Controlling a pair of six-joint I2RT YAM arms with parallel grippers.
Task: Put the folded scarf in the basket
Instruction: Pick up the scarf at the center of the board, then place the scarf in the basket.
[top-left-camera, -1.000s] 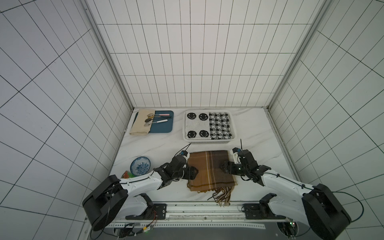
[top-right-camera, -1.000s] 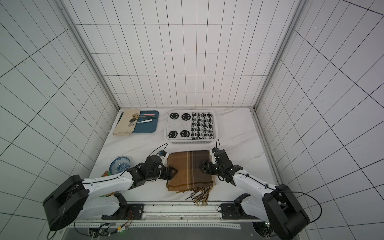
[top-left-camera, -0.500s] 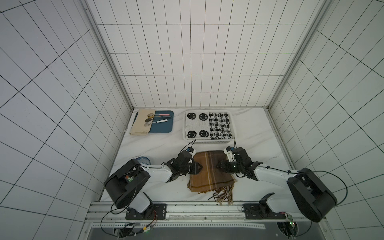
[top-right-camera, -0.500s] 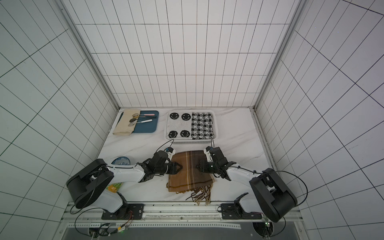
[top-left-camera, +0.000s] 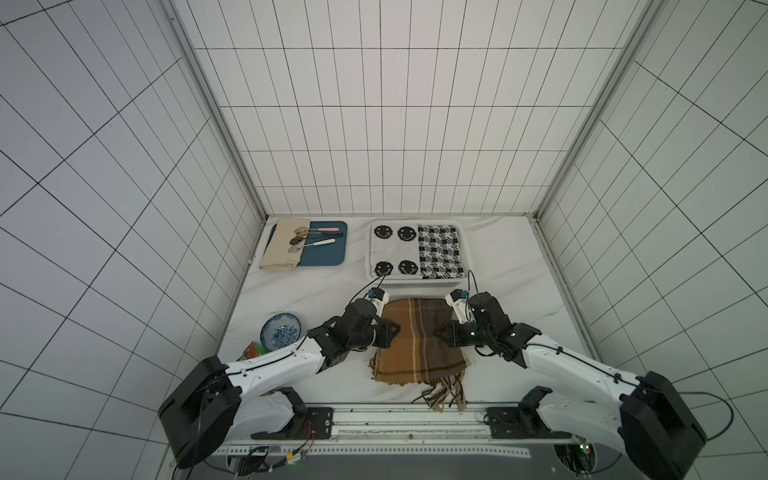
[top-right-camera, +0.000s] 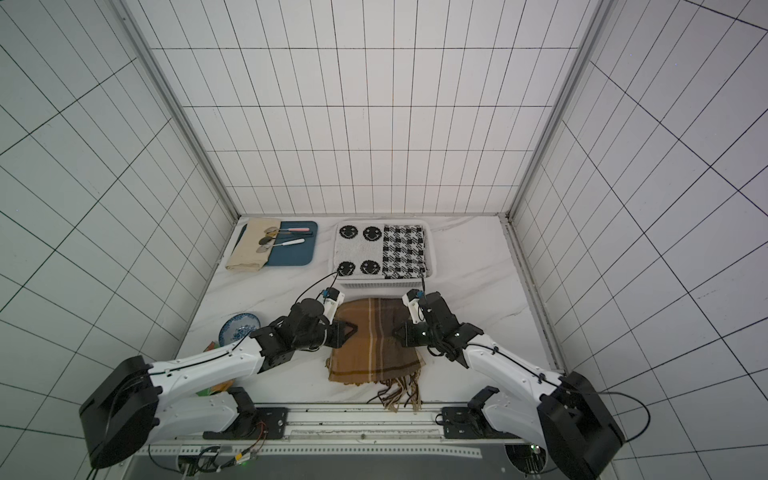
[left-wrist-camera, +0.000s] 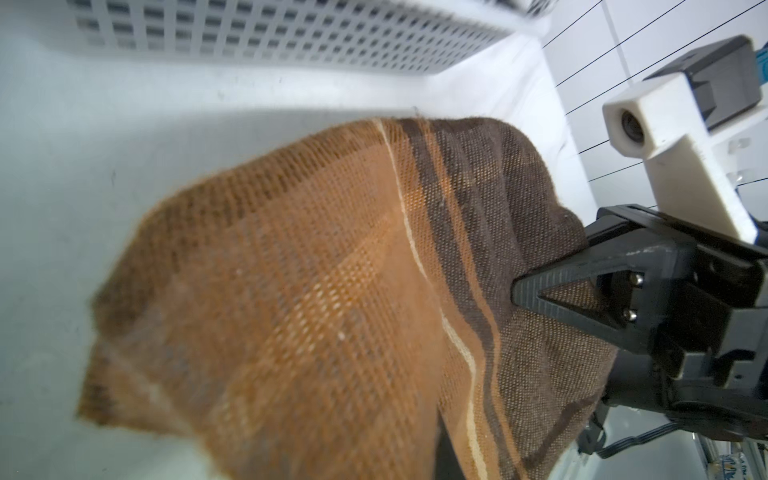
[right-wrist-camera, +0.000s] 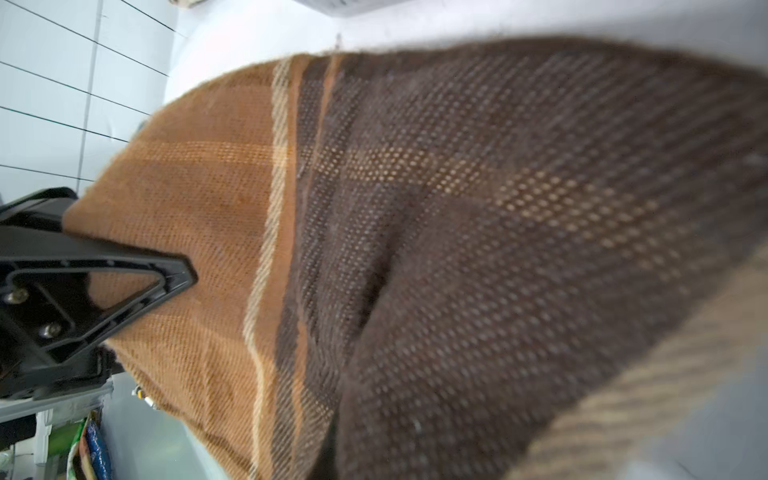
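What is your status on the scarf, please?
Left gripper and right gripper shut on the scarf, one each side. Scarf outside the basket, near side. Two folded cloths already lie in the basket.

L pincer (top-left-camera: 396, 328) & R pincer (top-left-camera: 437, 333) now clamped on scarf (top-left-camera: 415, 353) sides

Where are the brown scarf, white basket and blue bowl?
brown scarf (top-left-camera: 417, 357): in a top view, cloth's middle.
white basket (top-left-camera: 419, 285): in a top view, near perforated wall.
blue bowl (top-left-camera: 281, 332): in a top view, patterned centre.
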